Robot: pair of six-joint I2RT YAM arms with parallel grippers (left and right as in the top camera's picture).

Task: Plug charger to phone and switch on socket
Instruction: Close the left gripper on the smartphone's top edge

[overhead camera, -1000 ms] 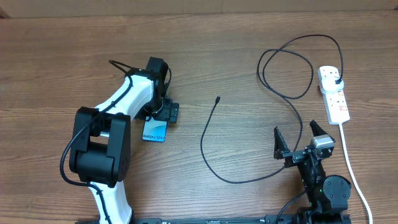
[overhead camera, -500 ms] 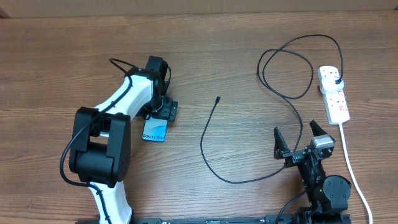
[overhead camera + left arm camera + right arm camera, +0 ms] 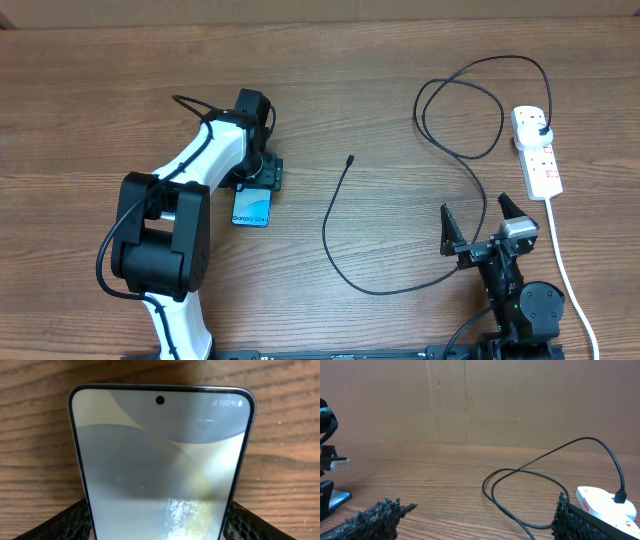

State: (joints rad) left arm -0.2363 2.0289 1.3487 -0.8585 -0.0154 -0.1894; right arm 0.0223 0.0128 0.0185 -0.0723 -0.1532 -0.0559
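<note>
While the phone (image 3: 250, 208) is lying screen-up on the wooden surface (image 3: 400, 60), left of centre in the overhead view, the left gripper (image 3: 258, 183) is hanging directly over its upper end. In the left wrist view the lit screen is filling most of the frame, and the two black textured fingers (image 3: 60, 522) are showing at the lower left and lower right corners, one against each long edge of the phone. Whether they are actually pressing on it or only sitting just beside it cannot be told.

At the lower right of the overhead view the right gripper (image 3: 478, 225) is waiting with its fingers spread wide and nothing between them, well apart from the phone.

Between the two arms the charger (image 3: 325, 225) is trailing across the surface. Its connector tip (image 3: 350, 158) is resting free near the middle of the frame, apart from the phone, and the cable is looping toward the upper right, where its black plug (image 3: 541, 133) is sitting in the socket (image 3: 537, 165). From the socket's lower end a thick white cord (image 3: 560, 260) is running down the right edge.
</note>
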